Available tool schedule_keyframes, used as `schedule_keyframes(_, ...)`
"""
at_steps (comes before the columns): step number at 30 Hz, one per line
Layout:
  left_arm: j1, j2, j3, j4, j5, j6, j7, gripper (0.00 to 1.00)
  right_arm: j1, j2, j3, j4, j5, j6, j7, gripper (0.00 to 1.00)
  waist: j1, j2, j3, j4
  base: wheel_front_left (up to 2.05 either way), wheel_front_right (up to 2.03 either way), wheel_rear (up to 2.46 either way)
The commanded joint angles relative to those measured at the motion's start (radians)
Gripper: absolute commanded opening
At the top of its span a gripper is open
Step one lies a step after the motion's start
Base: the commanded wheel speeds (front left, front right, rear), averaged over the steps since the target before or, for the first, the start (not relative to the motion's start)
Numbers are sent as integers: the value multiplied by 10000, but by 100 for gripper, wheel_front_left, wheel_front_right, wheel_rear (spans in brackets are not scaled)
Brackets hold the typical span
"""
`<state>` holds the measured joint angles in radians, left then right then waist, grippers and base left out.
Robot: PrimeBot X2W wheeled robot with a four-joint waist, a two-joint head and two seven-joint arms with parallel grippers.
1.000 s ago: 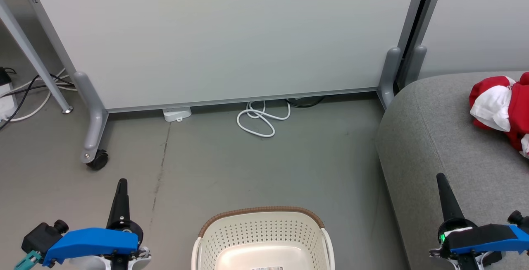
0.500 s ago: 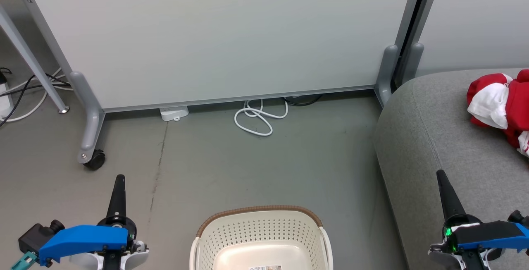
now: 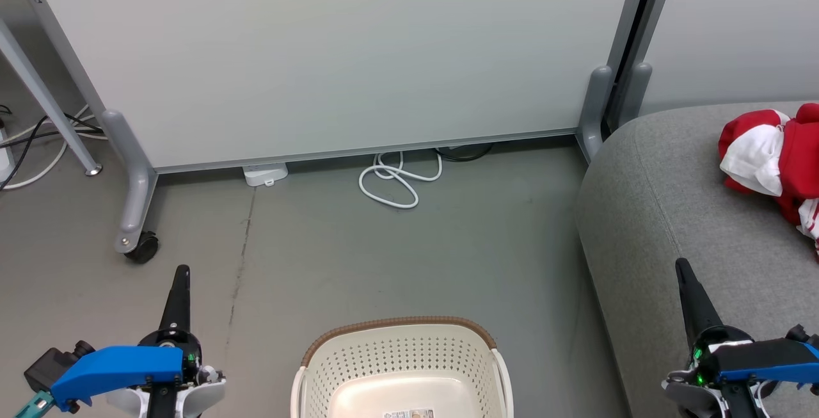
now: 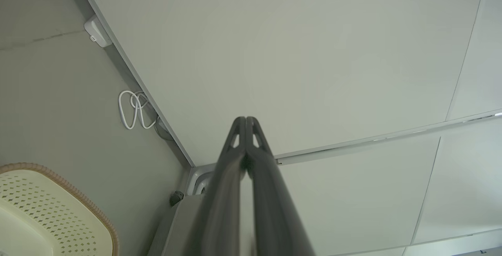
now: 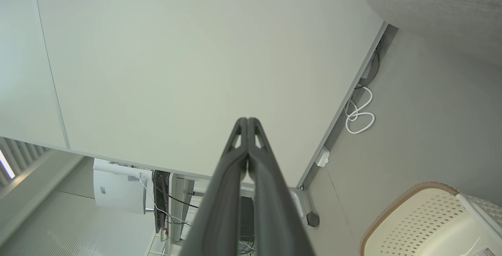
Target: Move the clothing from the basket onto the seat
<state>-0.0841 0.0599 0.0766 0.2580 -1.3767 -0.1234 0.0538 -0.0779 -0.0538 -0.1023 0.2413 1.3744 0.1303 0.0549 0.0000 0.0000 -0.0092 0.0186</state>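
The clothing point(image 3: 774, 159) lies as a soft, light heap on the seat point(image 3: 691, 232), the basket point(image 3: 397, 324) looks empty, and the left gripper point(image 3: 182, 269) and right gripper point(image 3: 679, 264) have jaws pressed together holding nothing; such limp cloth is best pinched at a raised fold

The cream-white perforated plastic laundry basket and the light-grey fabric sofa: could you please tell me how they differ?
The basket is hard perforated plastic with a brown rim; the sofa is soft grey upholstery with a seam. The basket's visible inside holds no garments, while the sofa bears the red and red-and-white clothing. Both have rounded edges and stand on the grey floor.
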Motion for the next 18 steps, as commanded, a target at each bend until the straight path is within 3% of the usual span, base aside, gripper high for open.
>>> schedule_keyframes(1, -189, 7, 65, -87, -235, -51, 82, 0, -210, 15, -30, -19, 271, 6, 73, 0, 0, 0, 7, -10, 0, 0, 0)
schedule_keyframes(18, -257, -63, 281, -122, -1527, -94, 418, 0, -303, 34, -96, 21, 1557, 7, 421, 0, 0, 0, 72, -110, 0, 0, 0)
